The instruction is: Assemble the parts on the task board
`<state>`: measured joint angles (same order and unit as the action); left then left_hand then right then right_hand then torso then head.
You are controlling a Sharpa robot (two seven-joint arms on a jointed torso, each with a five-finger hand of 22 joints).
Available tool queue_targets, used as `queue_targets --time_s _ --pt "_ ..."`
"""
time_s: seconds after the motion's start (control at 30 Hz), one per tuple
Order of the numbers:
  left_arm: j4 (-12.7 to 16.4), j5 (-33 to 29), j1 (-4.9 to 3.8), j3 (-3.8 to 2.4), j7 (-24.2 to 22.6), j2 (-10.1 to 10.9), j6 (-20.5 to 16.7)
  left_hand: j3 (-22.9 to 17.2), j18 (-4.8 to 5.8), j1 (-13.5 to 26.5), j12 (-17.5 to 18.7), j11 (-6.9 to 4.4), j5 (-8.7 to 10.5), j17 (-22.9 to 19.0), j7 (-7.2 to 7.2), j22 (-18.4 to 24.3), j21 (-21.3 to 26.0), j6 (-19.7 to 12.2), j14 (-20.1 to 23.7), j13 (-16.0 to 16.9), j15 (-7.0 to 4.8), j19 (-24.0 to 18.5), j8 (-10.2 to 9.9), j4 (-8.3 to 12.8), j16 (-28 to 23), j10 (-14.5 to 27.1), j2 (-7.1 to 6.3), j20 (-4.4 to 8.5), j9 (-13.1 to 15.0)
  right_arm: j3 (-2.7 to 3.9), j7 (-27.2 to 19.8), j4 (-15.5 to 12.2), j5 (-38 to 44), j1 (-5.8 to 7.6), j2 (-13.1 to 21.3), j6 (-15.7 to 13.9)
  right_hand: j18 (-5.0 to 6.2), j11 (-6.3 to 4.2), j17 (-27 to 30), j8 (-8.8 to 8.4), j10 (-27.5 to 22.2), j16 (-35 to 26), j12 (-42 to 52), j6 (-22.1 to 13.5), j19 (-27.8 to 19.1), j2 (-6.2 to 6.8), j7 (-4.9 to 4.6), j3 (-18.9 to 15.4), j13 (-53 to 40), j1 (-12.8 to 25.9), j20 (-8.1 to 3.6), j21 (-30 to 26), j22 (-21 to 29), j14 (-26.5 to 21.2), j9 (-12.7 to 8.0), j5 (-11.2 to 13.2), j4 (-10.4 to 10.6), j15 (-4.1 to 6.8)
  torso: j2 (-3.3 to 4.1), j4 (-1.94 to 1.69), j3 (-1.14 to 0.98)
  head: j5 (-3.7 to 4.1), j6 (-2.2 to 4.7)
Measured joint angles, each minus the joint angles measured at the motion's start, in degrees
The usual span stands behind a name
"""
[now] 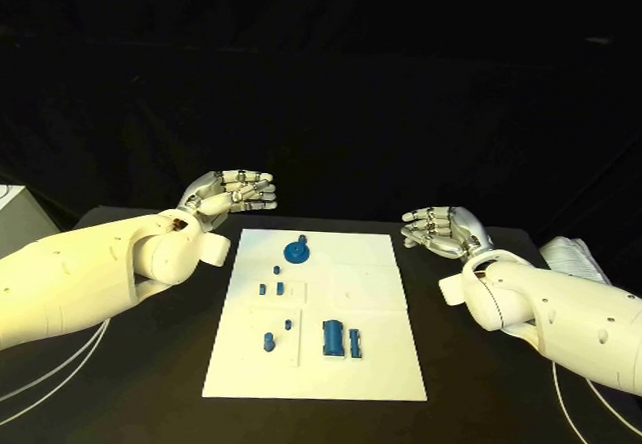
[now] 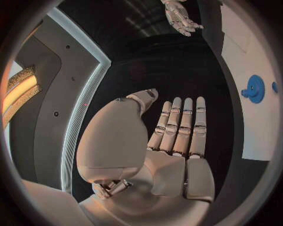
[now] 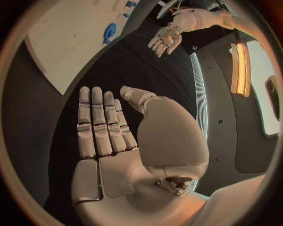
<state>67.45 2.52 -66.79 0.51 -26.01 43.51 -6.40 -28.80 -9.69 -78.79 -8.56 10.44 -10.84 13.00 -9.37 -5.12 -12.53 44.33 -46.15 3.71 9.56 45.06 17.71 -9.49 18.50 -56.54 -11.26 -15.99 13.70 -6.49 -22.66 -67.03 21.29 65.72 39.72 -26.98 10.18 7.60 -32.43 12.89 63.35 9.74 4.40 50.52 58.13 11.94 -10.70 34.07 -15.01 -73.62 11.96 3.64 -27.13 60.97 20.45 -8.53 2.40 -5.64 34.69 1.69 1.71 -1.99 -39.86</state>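
The white task board (image 1: 378, 370) lies in the middle of the black table. A blue round gear-like part (image 1: 298, 250) sits near its far end, also seen as the blue disc (image 2: 254, 88) and the disc (image 3: 110, 32). Small blue pegs (image 1: 276, 285) lie at mid-board, and larger blue blocks (image 1: 341, 339) nearer the front. My left hand (image 1: 231, 193) hovers beyond the board's far left corner, fingers loosely curled and side by side, empty (image 2: 177, 136). My right hand (image 1: 442, 228) hovers past the far right corner, also loosely curled and empty (image 3: 103, 127).
A white box (image 1: 1, 210) stands at the table's left edge. White cloth-like material (image 1: 572, 257) lies at the right edge. Cables (image 1: 53, 378) run along the front left of the table.
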Motion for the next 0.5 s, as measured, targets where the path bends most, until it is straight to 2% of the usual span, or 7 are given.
queue_targets --time_s 0.13,0.2,0.23,0.3,0.37,0.43,0.5 --pt "-1.8 -1.1 0.4 0.0 -0.9 -1.2 -0.5 1.3 -0.01 0.0 1.7 -0.26 0.28 -1.0 0.42 1.2 2.1 -0.8 1.8 -0.1 0.0 -1.0 -0.9 0.4 -2.6 1.4 0.58 0.07 -0.8 0.1 -0.9 1.9 -2.2 0.0 -1.2 2.4 0.0 0.81 4.5 -1.78 -1.6 -3.5 -0.6 -1.8 -2.8 -0.4 -0.2 -1.7 5.6 0.4 0.58 -0.1 7.9 -1.4 -1.2 0.2 0.3 -0.72 -0.54 0.08 -0.22 -0.35 0.68" --pt "-1.7 -1.1 0.39 0.0 -0.8 -1.0 -0.6 8.0 1.83 5.6 3.4 -2.53 2.85 -3.9 2.52 2.2 4.7 -11.1 12.5 -1.0 -2.33 -11.6 -5.0 2.6 -6.5 14.6 3.3 3.77 -3.9 0.1 -0.8 1.6 -2.2 -0.01 -1.1 2.3 -2.21 -1.1 11.3 -4.48 -6.0 -5.2 -1.6 -13.4 -15.9 -3.13 2.29 -9.4 8.2 5.7 -2.32 -1.0 12.9 -6.0 -5.8 2.2 -0.3 0.73 -0.54 0.08 -0.23 -0.36 0.68" --pt "-1.6 -1.1 0.38 0.0 -0.8 -1.0 -0.6 10.7 2.82 8.2 4.1 -3.59 3.91 -5.1 3.43 2.6 5.7 -15.5 16.9 -1.3 -3.28 -16.0 -6.7 3.5 -8.1 20.1 4.36 5.39 -5.2 0.12 -0.8 1.4 -2.2 -0.03 -1.0 2.2 -3.34 -2.04 14.3 -5.66 -8.6 -5.8 -2.0 -18.5 -21.8 -4.38 3.47 -12.9 9.2 8.3 -3.66 -1.4 15.0 -11.1 -7.8 3.1 -0.6 1.39 -0.54 0.07 -0.23 -0.35 0.68" --pt "-1.1 -1.1 0.45 0.0 -0.7 -0.9 -0.9 16.1 4.99 14.4 5.5 -5.62 5.97 -7.4 5.15 3.3 7.8 -24.0 25.6 -2.0 -5.16 -24.6 -10.0 5.3 -11.2 31.0 6.42 8.58 -7.7 0.42 -0.7 0.6 -2.3 -0.25 -0.7 2.0 -5.41 -3.67 19.7 -7.81 -21.6 -7.0 -2.7 -28.1 -32.6 -6.65 5.68 -19.2 10.9 13.9 -6.14 -2.0 18.6 -24.7 -11.6 4.7 -1.1 2.64 -0.62 0.03 -0.27 -0.22 0.91" --pt "-0.3 -1.1 0.7 0.0 -0.6 -0.8 -1.4 19.5 6.29 19.2 6.3 -6.91 7.26 -8.9 6.26 3.8 9.0 -29.4 31.1 -2.5 -6.34 -30.1 -12.0 6.4 -13.1 37.8 7.72 10.53 -9.3 0.77 -0.7 -0.6 -2.7 -0.55 -0.4 1.6 -6.72 -4.77 23.2 -9.2 -32.6 -7.8 -3.2 -34.2 -39.6 -8.1 7.06 -23.2 12.1 18.6 -7.73 -2.4 20.9 -34.4 -14.0 5.7 -1.5 3.46 -0.85 -0.11 -0.38 0.05 1.42" --pt "1.0 -1.1 1.09 0.0 -0.6 -0.7 -2.2 22.2 6.8 24.6 6.9 -7.98 8.33 -10.1 7.18 4.2 10.0 -33.8 35.6 -2.8 -7.29 -34.5 -13.7 7.3 -14.7 43.3 8.76 12.14 -10.6 1.29 -0.7 -2.6 -3.3 -1.07 0.2 0.8 -7.13 -5.62 25.9 -10.27 -41.6 -8.3 -3.3 -39.1 -45.1 -9.23 8.14 -26.5 12.9 30.6 -8.97 -2.7 22.8 -42.2 -15.9 6.6 -1.8 4.1 -1.15 -0.3 -0.54 0.35 2.05" --pt "2.4 -1.1 1.44 -0.02 -0.6 -0.6 -3.4 23.9 7.6 36.0 7.4 -8.64 8.99 -10.9 7.78 4.4 10.7 -36.7 38.4 -3.1 -7.9 -37.3 -14.8 8.0 -15.7 46.9 9.43 13.16 -11.4 1.92 -0.9 -4.7 -4.2 -1.55 0.7 -0.1 -8.1 -6.12 27.6 -10.96 -47.2 -8.7 -3.7 -42.0 -48.5 -9.95 8.79 -28.4 13.5 41.2 -9.75 -2.9 23.9 -47.1 -17.1 7.1 -1.9 4.51 -1.65 -0.6 -0.77 0.82 2.99"
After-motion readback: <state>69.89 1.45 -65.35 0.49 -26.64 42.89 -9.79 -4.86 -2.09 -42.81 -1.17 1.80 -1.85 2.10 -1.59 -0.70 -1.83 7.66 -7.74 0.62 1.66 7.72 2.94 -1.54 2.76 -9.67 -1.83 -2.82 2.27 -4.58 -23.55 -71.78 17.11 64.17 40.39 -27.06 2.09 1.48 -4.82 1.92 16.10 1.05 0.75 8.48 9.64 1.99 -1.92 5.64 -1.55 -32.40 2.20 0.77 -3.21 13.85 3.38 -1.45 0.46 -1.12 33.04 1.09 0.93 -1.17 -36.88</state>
